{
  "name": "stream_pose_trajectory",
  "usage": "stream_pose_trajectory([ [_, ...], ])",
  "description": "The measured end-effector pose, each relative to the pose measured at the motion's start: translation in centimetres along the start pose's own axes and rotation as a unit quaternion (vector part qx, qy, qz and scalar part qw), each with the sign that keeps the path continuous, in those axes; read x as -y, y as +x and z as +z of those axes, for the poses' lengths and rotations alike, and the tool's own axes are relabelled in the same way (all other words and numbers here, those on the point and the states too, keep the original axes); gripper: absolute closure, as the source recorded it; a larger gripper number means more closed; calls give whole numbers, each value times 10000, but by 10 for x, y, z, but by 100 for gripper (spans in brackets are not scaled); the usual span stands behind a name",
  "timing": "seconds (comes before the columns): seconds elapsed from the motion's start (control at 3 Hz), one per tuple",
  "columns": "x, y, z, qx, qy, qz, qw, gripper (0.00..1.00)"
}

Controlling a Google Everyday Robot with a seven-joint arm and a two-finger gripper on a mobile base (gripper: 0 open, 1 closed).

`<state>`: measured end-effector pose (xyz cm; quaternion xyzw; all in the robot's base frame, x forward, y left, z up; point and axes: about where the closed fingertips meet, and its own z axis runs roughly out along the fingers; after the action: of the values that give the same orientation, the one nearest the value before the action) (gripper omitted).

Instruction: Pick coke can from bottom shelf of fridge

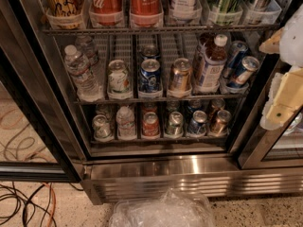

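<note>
Crumpled plastic (163, 211) lies on speckled floor (258, 214) before fridge (189, 174); claw (283, 100) at right.

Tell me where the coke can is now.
In the camera view, the coke can stands at the front of the bottom shelf, third from the left, between a small bottle and a silver can. The gripper is at the right edge.

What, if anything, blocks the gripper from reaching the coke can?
Likely nothing: the fridge is open and the coke can stands front row on the bottom shelf, though neighbouring drinks flank it closely. The gripper sits at the right, higher up.
</note>
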<state>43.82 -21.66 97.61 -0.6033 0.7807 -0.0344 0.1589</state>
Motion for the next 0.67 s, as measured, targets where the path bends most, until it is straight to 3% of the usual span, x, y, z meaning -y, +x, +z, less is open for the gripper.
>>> stream_pose_trajectory([
  [0.67,0,-6,4,155,57,110,9998,0],
])
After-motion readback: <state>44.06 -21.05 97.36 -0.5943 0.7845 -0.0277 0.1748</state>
